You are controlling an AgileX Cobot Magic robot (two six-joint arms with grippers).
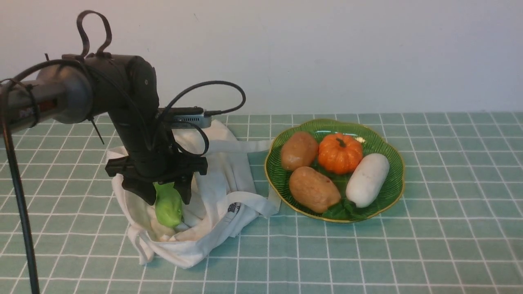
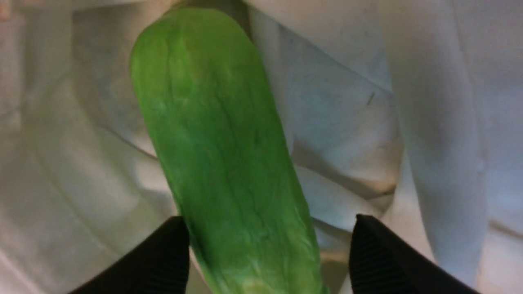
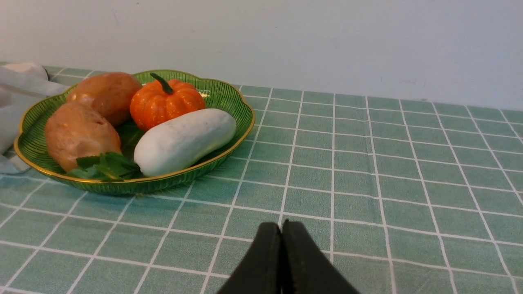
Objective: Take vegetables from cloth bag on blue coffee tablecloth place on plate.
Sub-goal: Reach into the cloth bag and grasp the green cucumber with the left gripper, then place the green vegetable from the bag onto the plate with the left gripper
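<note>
The light green vegetable (image 1: pixel 168 208) stands tilted in the open mouth of the off-white cloth bag (image 1: pixel 216 192) on the teal grid tablecloth (image 1: pixel 408 245). My left gripper (image 1: pixel 167 202) reaches down into the bag, open, with one finger on each side of the vegetable. In the left wrist view the vegetable (image 2: pixel 220 147) touches one finger (image 2: pixel 167 257), with a gap to the other, and bag cloth (image 2: pixel 429 122) is all around. My right gripper (image 3: pixel 282 228) is shut and empty, well above the tablecloth (image 3: pixel 408 183), out of the front view. The green plate (image 1: pixel 392 192) is right of the bag.
The plate (image 3: pixel 229 94) holds two brown potatoes (image 1: pixel 312 188), an orange pumpkin (image 1: pixel 340 153), a white oblong vegetable (image 1: pixel 367 179) and a green leaf sprig (image 1: pixel 341 209). A bag strap (image 1: pixel 245 145) reaches toward the plate. A pale wall runs behind the table.
</note>
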